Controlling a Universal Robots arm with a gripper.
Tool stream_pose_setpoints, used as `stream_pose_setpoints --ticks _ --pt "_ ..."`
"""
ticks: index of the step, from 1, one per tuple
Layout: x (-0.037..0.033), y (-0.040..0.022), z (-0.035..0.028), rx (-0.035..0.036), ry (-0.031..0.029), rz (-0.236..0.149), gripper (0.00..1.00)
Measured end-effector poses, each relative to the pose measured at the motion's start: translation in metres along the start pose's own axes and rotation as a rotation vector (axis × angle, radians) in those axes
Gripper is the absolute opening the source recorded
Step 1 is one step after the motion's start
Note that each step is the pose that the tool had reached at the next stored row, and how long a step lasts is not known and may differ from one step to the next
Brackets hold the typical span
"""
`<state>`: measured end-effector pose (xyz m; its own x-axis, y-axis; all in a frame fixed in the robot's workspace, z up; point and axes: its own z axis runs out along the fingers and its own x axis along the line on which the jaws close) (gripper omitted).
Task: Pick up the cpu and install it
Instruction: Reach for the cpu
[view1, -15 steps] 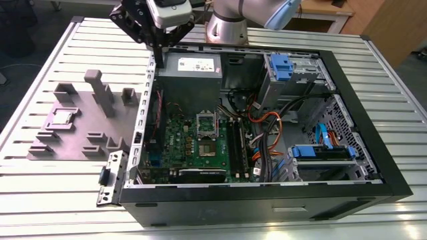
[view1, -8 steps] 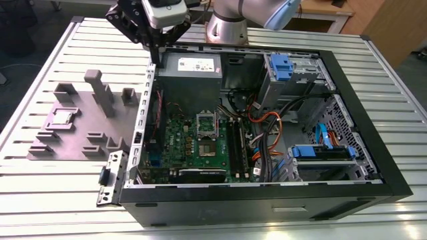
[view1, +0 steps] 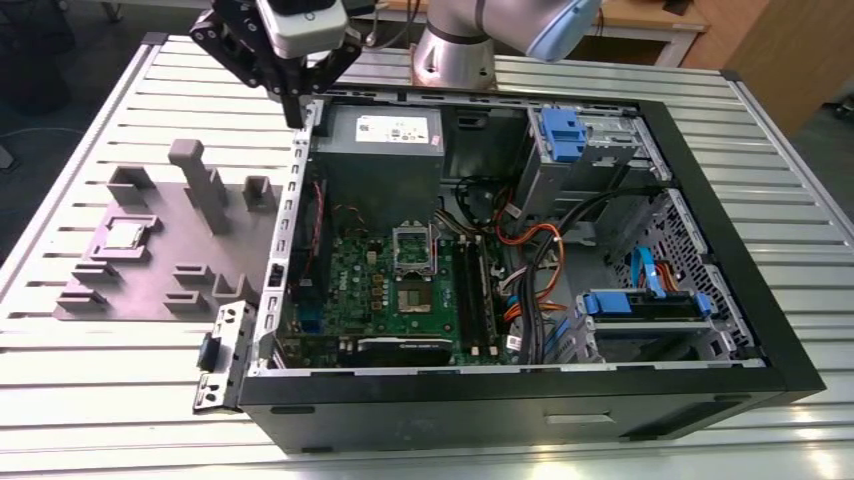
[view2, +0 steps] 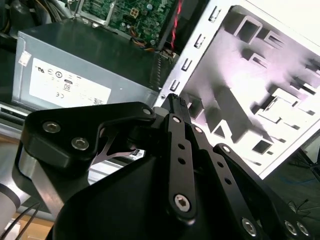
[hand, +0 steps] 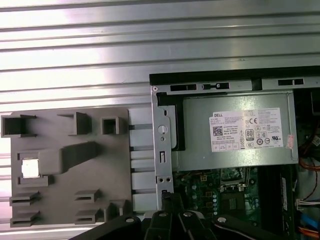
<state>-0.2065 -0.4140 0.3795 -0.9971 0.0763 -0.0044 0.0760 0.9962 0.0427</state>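
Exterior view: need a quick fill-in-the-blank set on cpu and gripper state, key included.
1. The cpu sits on the grey fixture, ___ the computer case.
2. In the exterior view, that fixture lies to the case's ___.
3. The gripper carries ___.
4. It hangs by the case corner where the silver box bears a ___ label.
Missing words: outside; left; nothing; white.

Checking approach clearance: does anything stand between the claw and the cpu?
A tall grey post rises roughly between the claw, over the case edge, and the cpu; the cpu's top lies uncovered.
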Motion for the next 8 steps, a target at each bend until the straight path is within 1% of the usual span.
stream_pose_setpoints --ticks 4,8 --pt "0.0104 -0.0008 0.0002 0.0 0.0 0.0 0.11" --pt "0.0232 -0.0018 0.0003 0.0 0.0 0.0 0.11"
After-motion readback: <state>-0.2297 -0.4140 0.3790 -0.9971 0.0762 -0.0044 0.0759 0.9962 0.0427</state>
